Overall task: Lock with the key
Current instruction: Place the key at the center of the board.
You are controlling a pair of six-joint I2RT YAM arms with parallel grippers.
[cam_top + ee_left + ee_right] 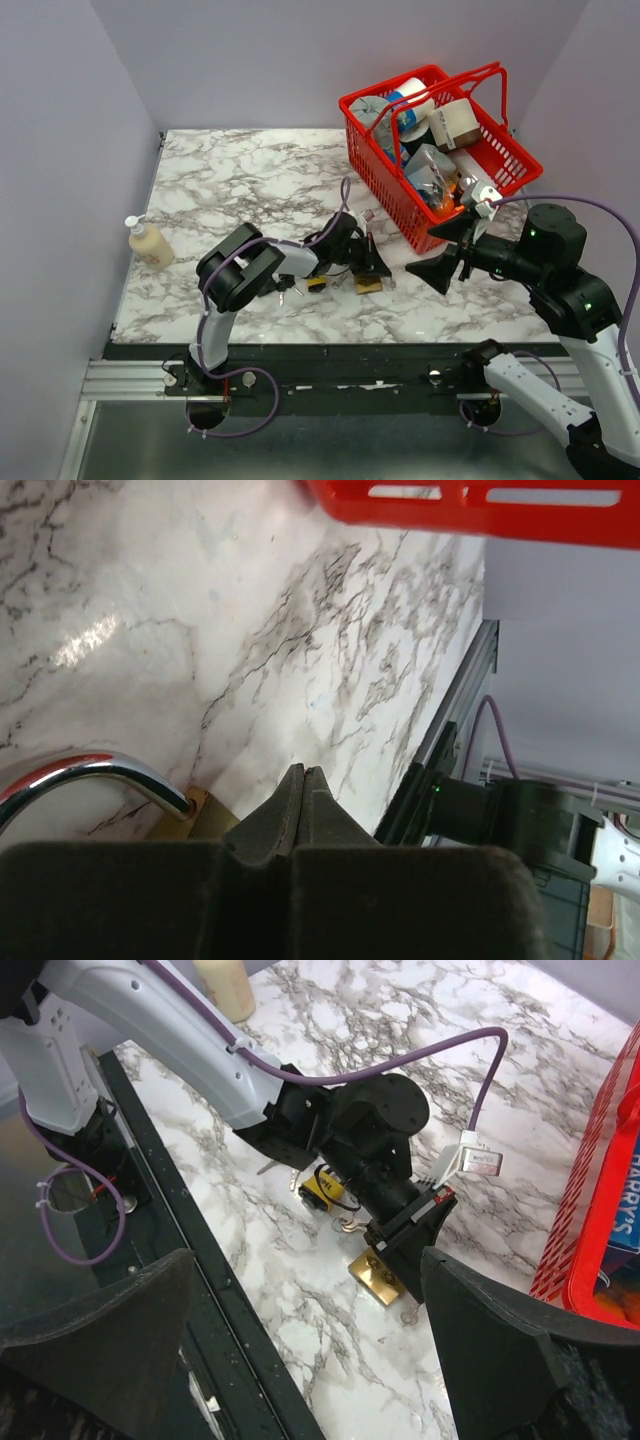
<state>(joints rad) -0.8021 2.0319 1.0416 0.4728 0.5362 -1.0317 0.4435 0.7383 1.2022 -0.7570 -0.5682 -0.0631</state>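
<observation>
A brass padlock (368, 285) lies on the marble near the table's front middle. It also shows in the right wrist view (378, 1278), and in the left wrist view (205, 815) with its chrome shackle (90, 773). A small silver key (410, 1314) lies just beside it. My left gripper (372, 262) is shut right over the padlock; in the left wrist view (303, 772) nothing shows between its fingertips. My right gripper (445, 255) is open and empty, hovering to the right of the padlock, which sits ahead between its jaws (308, 1290).
A small yellow and black thing with more keys (270, 1167) lies left of the brass padlock. A red basket (385, 205) full of items stands at the back right. A soap bottle (150, 243) stands at the left edge. The table's black front rail (230, 1300) is close.
</observation>
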